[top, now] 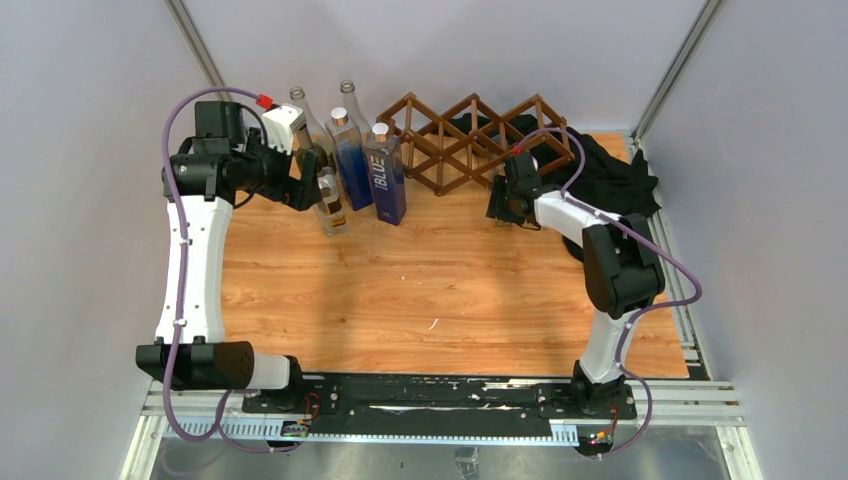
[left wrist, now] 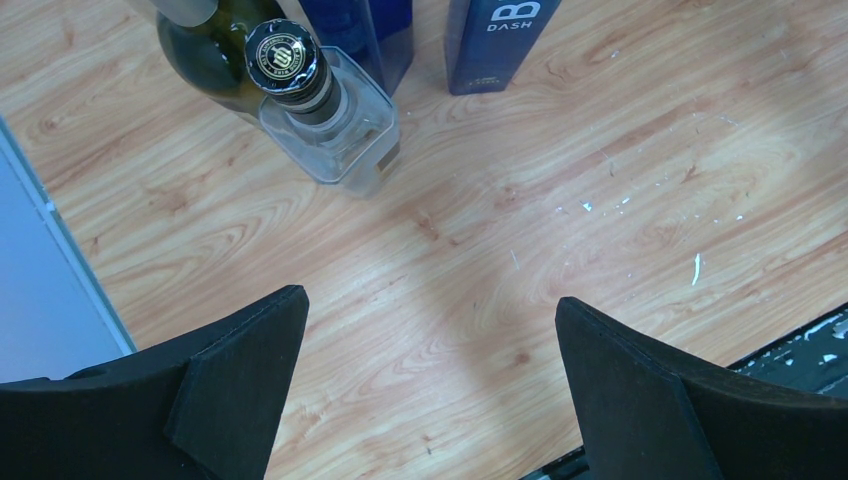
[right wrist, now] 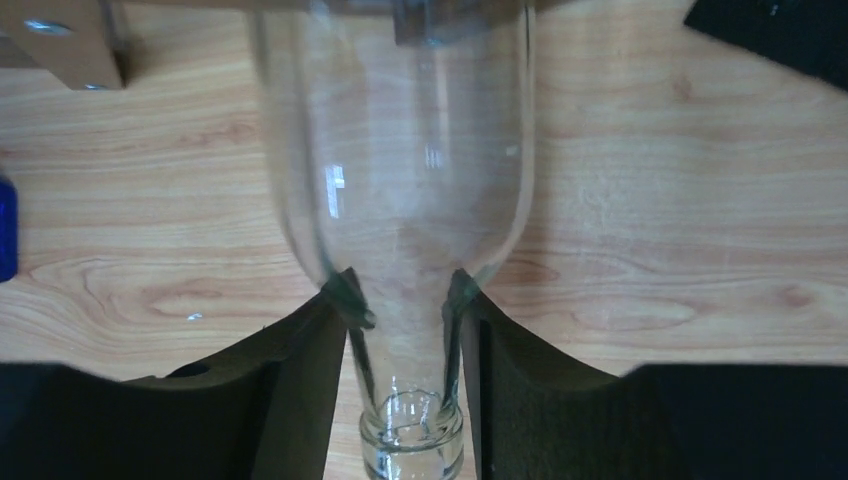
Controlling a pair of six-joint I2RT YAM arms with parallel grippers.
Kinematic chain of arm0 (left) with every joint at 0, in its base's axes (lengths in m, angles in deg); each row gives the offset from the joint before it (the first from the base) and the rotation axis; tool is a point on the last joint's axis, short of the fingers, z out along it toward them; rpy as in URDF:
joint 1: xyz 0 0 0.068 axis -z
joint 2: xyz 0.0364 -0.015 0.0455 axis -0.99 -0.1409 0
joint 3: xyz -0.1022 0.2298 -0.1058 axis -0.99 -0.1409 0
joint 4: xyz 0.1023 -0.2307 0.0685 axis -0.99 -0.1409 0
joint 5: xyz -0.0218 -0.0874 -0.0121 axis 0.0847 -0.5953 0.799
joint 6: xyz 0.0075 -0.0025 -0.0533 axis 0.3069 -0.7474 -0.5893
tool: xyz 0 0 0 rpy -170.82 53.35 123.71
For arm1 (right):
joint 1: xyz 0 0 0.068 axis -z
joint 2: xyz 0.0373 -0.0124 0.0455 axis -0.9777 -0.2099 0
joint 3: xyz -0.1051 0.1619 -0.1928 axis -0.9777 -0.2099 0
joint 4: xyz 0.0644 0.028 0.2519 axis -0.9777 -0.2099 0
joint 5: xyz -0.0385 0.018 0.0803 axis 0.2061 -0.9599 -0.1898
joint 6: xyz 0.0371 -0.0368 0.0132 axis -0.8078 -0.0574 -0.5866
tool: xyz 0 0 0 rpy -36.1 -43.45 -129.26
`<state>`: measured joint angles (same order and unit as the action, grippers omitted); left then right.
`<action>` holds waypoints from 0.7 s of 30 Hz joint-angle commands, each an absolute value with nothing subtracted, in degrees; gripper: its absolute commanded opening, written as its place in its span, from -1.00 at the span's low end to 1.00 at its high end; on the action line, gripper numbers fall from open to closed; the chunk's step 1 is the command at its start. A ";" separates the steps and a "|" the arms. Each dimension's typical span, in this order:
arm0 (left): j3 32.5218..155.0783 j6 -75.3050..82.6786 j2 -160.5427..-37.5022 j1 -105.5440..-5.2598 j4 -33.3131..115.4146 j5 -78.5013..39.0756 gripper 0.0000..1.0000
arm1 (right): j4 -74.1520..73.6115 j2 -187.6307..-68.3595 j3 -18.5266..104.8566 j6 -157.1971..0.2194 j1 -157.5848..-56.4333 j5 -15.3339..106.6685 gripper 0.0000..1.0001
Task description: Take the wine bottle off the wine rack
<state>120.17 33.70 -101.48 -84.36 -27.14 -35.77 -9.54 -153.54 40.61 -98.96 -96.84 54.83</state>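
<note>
Jaws on my left gripper stand wide apart with nothing between them, over the wooden table just beside a cluster of standing bottles. Further right stands the wine rack. The wine bottle lies in its right part, body among the slats, neck pointing out toward me. My right gripper is clamped on that neck, one pad on each side just below the shoulder. It is clear glass and looks empty: I judge it light, rigid, slick and breakable. The narrow neck seems the sensible hold, with a slow, straight pull. Black cloth lies rightmost.
</note>
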 commanded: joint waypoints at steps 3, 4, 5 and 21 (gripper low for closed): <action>119.06 33.85 -101.47 -84.71 -27.38 -35.59 1.00 | -4.38 -150.12 34.76 -101.27 -96.43 54.60 -0.30; 118.95 33.85 -101.46 -84.71 -27.36 -35.61 1.00 | -3.88 -149.57 33.93 -101.27 -96.49 54.72 -0.39; 118.93 33.75 -101.44 -84.71 -27.34 -35.72 1.00 | -3.49 -148.92 33.22 -101.46 -96.51 54.77 -0.49; 118.34 33.62 -102.08 -84.70 -27.32 -40.35 1.00 | 2.04 -132.85 17.73 -102.44 -100.66 55.23 -1.00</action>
